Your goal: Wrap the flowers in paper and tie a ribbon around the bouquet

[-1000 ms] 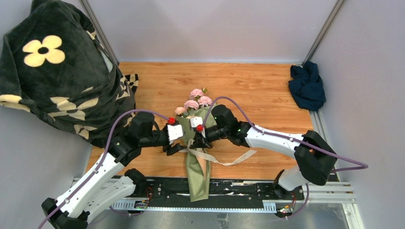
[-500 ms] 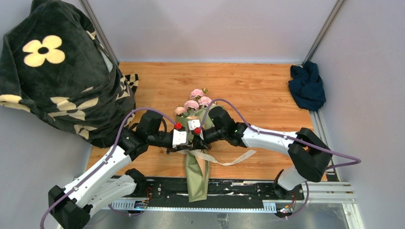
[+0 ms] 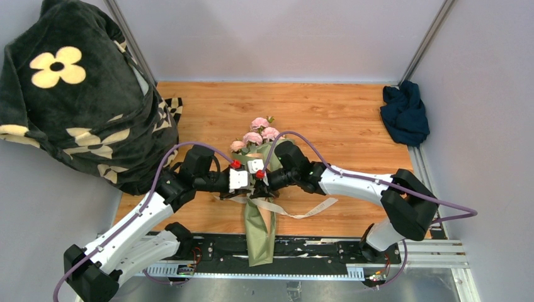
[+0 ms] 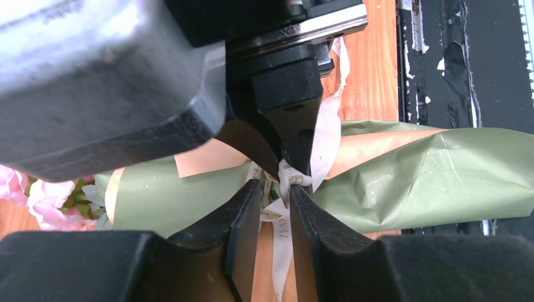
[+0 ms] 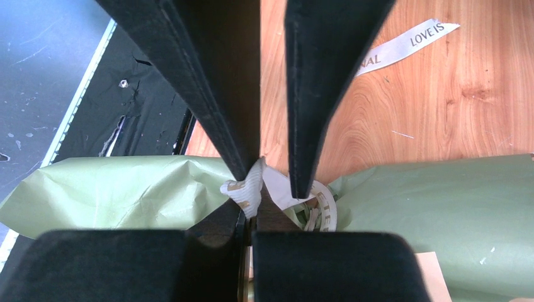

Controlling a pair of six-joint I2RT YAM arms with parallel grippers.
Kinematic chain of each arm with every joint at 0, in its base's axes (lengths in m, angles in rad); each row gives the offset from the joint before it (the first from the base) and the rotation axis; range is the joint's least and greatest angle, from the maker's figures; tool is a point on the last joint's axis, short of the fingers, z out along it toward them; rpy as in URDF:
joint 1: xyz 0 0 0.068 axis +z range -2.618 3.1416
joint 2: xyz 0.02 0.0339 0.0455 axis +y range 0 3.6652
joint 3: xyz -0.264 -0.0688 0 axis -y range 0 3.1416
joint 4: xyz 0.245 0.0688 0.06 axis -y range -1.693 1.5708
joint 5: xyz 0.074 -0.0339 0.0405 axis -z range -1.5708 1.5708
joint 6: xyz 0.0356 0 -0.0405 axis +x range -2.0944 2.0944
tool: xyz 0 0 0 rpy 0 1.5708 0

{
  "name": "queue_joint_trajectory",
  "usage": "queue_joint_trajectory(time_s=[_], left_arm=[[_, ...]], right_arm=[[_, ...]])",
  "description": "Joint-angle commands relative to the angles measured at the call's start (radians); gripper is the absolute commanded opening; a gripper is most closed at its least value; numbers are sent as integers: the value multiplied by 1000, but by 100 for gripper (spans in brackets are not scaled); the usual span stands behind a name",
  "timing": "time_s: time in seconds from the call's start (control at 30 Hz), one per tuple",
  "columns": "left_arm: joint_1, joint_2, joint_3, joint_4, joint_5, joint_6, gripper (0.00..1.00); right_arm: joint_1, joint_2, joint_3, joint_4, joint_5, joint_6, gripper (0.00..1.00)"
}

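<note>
The bouquet lies along the table's middle, pink flowers [image 3: 255, 134] at the far end and olive-green paper [image 3: 259, 233] tapering toward the near edge. A cream ribbon [image 3: 301, 212] is looped round its waist, with one tail trailing right. Both grippers meet tip to tip over that waist. My right gripper [image 5: 245, 217] is shut on a small fold of ribbon [image 5: 247, 187]. My left gripper [image 4: 275, 189] faces it with its jaws a narrow gap apart. A ribbon strand [image 4: 281, 242] runs through that gap unpinched. The held fold touches one left fingertip [image 4: 297, 192].
A black blanket with cream flower prints [image 3: 69, 94] is heaped at the left. A dark navy cloth [image 3: 405, 113] lies at the far right corner. The bouquet's tip overhangs the black rail [image 3: 327, 250] at the near edge. Purple cables [image 3: 302, 139] arch over both wrists.
My left arm has edged right, keeping its gripper close beside the right one at the ribbon. Its jaws narrowed from wide to a small gap. The right gripper stays shut on the ribbon.
</note>
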Motion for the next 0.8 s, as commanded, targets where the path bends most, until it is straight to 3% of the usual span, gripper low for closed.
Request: queue_joint_trajectory(time_s=[0.0, 0.1, 0.13, 0.17, 0.2, 0.3, 0.37, 0.47, 0.53, 0.67, 0.77], left_arm=[[5, 0, -12, 29, 20, -21, 32], [5, 2, -19, 23, 32, 0, 30], [5, 4, -21, 22, 35, 2, 24], [5, 7, -20, 23, 41, 1, 8], [5, 12, -16, 20, 52, 2, 0], [5, 10, -6, -32, 51, 59, 0], [5, 1, -13, -118, 25, 204, 0], [5, -8, -65, -205, -43, 402, 0], [6, -8, -98, -156, -100, 408, 0], [5, 8, -95, -143, -99, 396, 0], [6, 5, -94, -177, -93, 428, 0]], right_arm=[[27, -20, 18, -9, 7, -19, 0], [27, -21, 20, -8, 12, -19, 0], [27, -20, 20, -6, 11, -19, 0], [27, -20, 21, -7, 9, -22, 1], [27, -23, 22, -17, 12, -21, 6], [25, -52, 35, -87, 64, -14, 35], [13, -92, 36, -167, 117, 13, 43], [-35, -161, 5, -182, 128, 127, 46], [-69, -177, -9, -181, 134, 234, 45], [-72, -92, 29, -219, 293, 493, 31], [-70, 2, 135, -341, 350, 613, 34]])
